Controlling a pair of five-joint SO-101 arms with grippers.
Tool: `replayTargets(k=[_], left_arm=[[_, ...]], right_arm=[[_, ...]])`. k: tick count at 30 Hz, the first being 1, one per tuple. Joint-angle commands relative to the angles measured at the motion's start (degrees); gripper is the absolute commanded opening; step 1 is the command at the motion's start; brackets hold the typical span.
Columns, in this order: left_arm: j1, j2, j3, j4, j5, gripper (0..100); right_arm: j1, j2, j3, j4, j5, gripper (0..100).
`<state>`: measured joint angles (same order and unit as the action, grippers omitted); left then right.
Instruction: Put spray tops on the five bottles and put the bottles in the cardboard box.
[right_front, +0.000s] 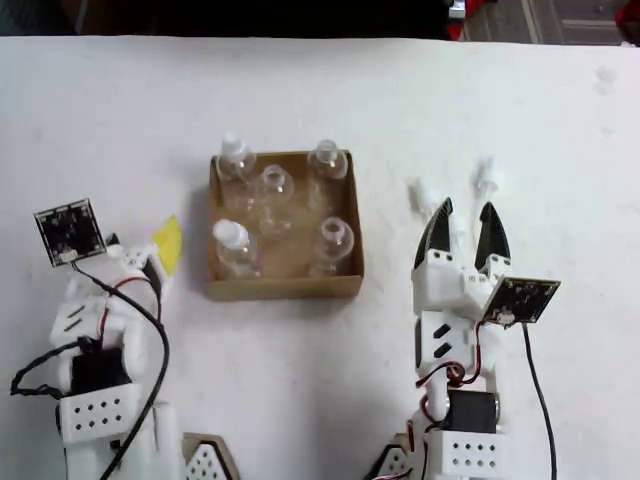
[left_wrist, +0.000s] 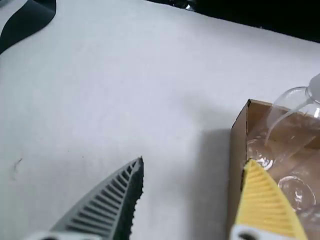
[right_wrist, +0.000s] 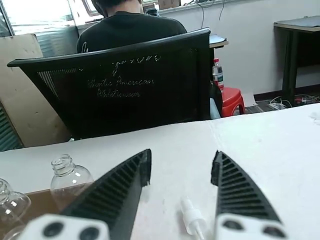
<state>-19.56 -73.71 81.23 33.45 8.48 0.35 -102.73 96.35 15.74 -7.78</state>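
done: five bottles (right_front: 275, 188) standing in the cardboard box (right_front: 285, 288) — two on the side toward the left arm seemingly capped in white.
left: three necks open; loose spray tops (right_front: 421, 192) lying on the table (right_front: 320, 90) outside the box.
right gripper (right_front: 463, 222): spread, pinching nothing — one spray top (right_wrist: 191, 212) low between its fingers, apparently untouched.
left gripper (left_wrist: 194, 161): spread, empty, just beside the box wall.

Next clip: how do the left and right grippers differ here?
The left gripper has one grey and one yellow ribbed finger; the right gripper has two black ones. The left sits beside the brown cardboard box; the right sits near loose white spray tops. Both are open.
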Motion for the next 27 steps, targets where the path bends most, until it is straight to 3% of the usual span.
replayTargets(k=[1,4,12,18,27], left_arm=[[-0.75,-0.75,4.66,-12.40,-0.79,29],[-0.57,-0.75,5.45,-13.54,-5.19,29],[-0.57,-0.75,5.45,-12.75,-5.54,29],[-0.57,-0.75,5.45,-12.75,-5.45,29],[-0.22,-0.75,5.36,-11.34,-5.45,29]], right_arm=[[-0.48,-0.48,0.53,-1.89,0.70,18.0],[-0.57,-0.48,0.53,-1.63,0.70,18.0],[0.13,-0.31,0.53,-1.45,0.35,18.0],[5.76,-0.48,0.53,-3.47,-1.76,17.8],[5.49,-0.22,0.53,-3.56,-4.04,18.0]])
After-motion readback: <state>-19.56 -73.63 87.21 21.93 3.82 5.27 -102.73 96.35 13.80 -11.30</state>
